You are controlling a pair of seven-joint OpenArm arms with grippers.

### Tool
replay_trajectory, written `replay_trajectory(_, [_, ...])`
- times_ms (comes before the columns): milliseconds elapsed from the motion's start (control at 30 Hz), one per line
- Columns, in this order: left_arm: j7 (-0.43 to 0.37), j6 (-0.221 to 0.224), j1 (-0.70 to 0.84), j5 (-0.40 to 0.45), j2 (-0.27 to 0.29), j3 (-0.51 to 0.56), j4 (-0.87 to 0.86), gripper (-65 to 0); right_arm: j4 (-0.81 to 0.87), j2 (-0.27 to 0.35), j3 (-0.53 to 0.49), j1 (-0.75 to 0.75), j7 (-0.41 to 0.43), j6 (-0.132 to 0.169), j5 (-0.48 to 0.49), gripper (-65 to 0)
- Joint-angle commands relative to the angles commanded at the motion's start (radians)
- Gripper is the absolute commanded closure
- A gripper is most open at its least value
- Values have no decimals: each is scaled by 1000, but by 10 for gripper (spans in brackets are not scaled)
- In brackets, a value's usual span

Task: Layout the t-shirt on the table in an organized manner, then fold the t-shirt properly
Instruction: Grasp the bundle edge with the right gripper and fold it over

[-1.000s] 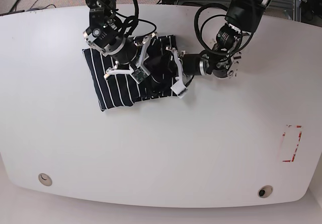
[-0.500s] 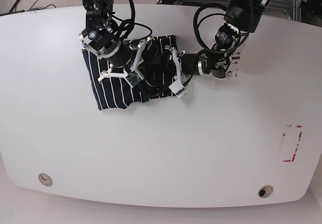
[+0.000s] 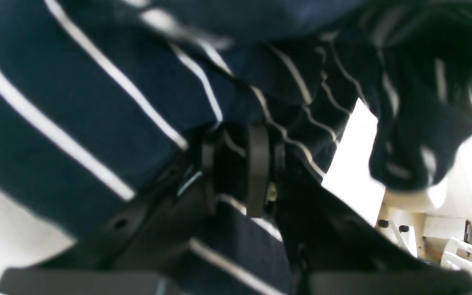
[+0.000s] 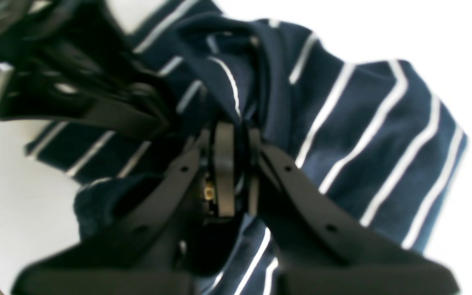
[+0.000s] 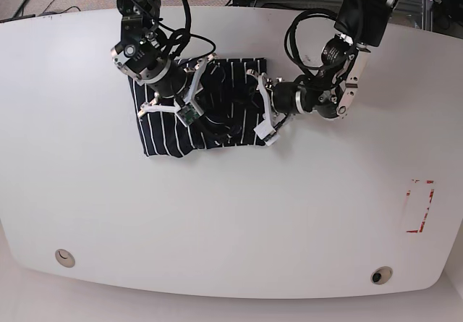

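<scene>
Pulled wider since a second ago: shirt stretched rightward between the two arms, left gripper [image 5: 262, 116] drawn away to the base view's right, right gripper [image 5: 189, 103] shifted a little down and left.

Nearest the base camera, bare glossy table [image 5: 231, 221] with two round holes near the front edge and a small red outline mark [image 5: 418, 206] far off to one side. Farther back, the t-shirt [image 5: 170, 130], bunched and only partly spread, lying flat at its lower corner and rumpled between the grippers.

In the left wrist view, left gripper [image 3: 240, 172] pinched shut on a fold of striped cloth, fabric draped loosely over and beyond it. In the right wrist view, right gripper [image 4: 232, 172] likewise clamped tight on a gathered ridge of the t-shirt [image 4: 367, 147].

Likely light, limp and prone to sagging or slipping out of a shallow pinch; no stiffness to hold a shape. Best taken at hems, shoulder seams or corners, where doubled cloth gives a firmer bite, then drawn apart evenly to flatten. Risk of bunching if pulled from mid-panel.
</scene>
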Motion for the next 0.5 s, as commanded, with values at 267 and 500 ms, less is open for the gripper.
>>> replay_trajectory(267, [0,-2,20,0,-26,-2,98,-86,0,0,0,0,0,0,0,-8])
replay_trajectory(500, [2,2,29,0,-37,-2,172,-86,0,0,0,0,0,2,0,-8])
